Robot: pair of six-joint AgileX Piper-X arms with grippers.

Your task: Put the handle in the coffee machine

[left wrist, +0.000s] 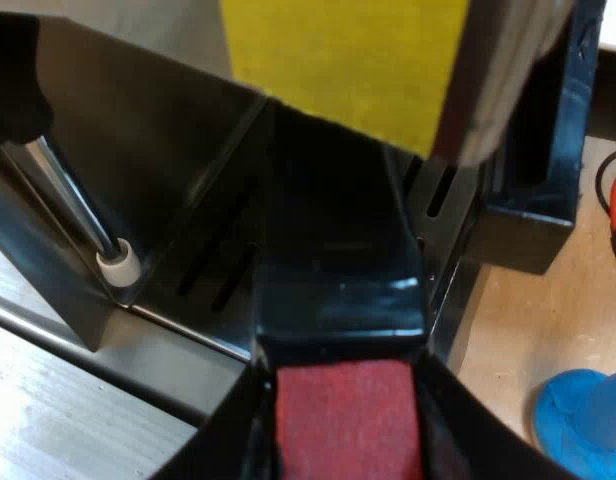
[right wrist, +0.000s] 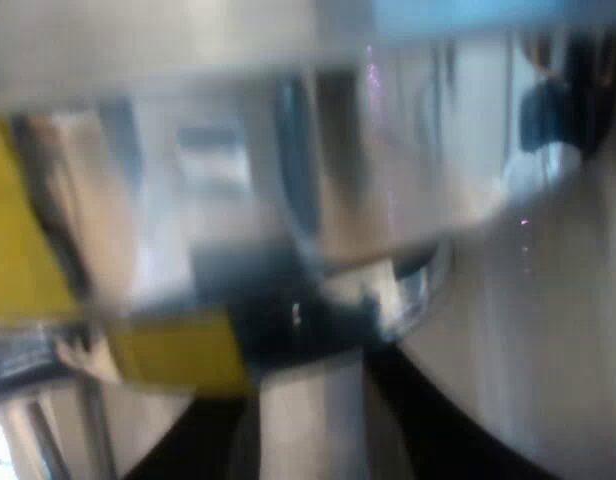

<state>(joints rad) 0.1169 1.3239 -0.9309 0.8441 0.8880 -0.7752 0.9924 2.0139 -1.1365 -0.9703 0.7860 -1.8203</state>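
Left claw point(left wrist: 343, 400) is clamped on the handle point(left wrist: 338, 260), black fingers point(left wrist: 223, 440) tight against both sides of the red end point(left wrist: 348, 430). The dark handle runs away from the claw toward the espresso machine point(left wrist: 138, 130), over the slotted drip tray point(left wrist: 213, 275). Its far end is hidden under a yellow patch point(left wrist: 348, 60) on the machine front, so can't tell if it's seated or locked. Steam wand point(left wrist: 73, 200) with a white tip point(left wrist: 118, 265) hangs beside the handle, not touching it. Blue tamper point(left wrist: 583, 420) sits on the wooden bench point(left wrist: 528, 330) near the machine's base, apart from the handle.

Right claw point(right wrist: 308, 440) is close up against the machine's shiny metal, near the same yellow patch. Can't tell its state or whether it holds anything. A rounded metal rim point(right wrist: 388, 290) sits just ahead of it; can't tell whether it's the holder's basket or a machine part.
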